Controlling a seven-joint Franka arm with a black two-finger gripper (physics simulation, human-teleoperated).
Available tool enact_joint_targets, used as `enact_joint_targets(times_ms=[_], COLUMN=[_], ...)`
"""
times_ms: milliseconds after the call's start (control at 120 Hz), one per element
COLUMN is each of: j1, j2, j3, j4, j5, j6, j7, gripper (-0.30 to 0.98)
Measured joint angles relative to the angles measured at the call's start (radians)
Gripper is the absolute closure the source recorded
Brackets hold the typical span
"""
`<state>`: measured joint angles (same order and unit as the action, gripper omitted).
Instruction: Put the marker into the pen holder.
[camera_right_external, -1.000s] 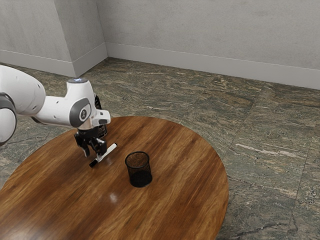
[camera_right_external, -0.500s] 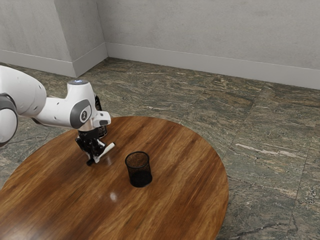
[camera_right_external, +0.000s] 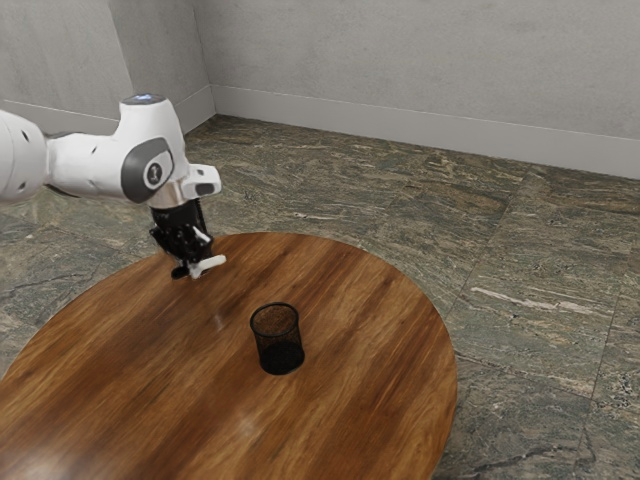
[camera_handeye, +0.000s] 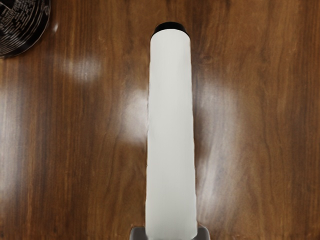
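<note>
Gripper: black two-finger unit (camera_right_external: 196, 267), located above the table; fingers brought in to the width of the marker barrel, one against each side, with the marker clamped between them.
Fingertips: grey tips (camera_handeye: 137, 233) flank the barrel in the wrist view.
Marker: white cylindrical barrel with black ends (camera_right_external: 211, 264), held off the tabletop and outside the pen holder; set crosswise in the grip, its white length extending toward the exterior view's right, slightly tilted.
Marker end: short black tip (camera_handeye: 170, 26), at the far end of the barrel from the fingers.
Pen holder: black wire-mesh cylindrical cup (camera_right_external: 281, 356), standing upright on the table, open end up; apart from the gripper, toward the exterior view's right and closer to that camera.
Patterned object: black, round-edged, with pale line markings (camera_handeye: 21, 26); partly in frame in the wrist view, to one side of the marker. Type cannot be determined.
Table: round, brown wood-grain top with glossy reflections (camera_right_external: 350, 400).
Arm: white housing with dark grey joint covers (camera_right_external: 95, 165), entering from the exterior view's left.
Floor: grey-green veined stone (camera_right_external: 530, 280).
</note>
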<state>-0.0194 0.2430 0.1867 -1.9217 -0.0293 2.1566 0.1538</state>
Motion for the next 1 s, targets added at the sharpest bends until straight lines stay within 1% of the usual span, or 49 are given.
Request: enact_joint_targets(times_ms=[100, 200, 333, 458, 558, 642, 758, 1000], j1=[-0.021, -0.035, -0.040, -0.039, -0.041, -0.039, -0.042, -0.057], j2=[-0.055, -0.084, -0.082, -0.050, 0.059, 0.117, 0.147, 0.173], j3=[-0.006, -0.046, -0.123, -0.202, -0.226, -0.240, -0.291, -0.331], j4=[0.043, 0.103, 0.124, 0.201, 0.344, 0.408, 0.426, 0.423], j5=[0.038, 0.078, 0.138, 0.170, 0.173, 0.172, 0.172, 0.166], j6=[-0.113, -0.277, -0.492, -0.626, -0.690, -0.724, -0.754, -0.780], j7=[-0.013, -0.028, -0.048, -0.062, -0.071, -0.078, -0.090, -0.122], gripper=[0.79, 0.79, 0.79, 0.78, 0.78, 0.78, 0.77, 0.77])
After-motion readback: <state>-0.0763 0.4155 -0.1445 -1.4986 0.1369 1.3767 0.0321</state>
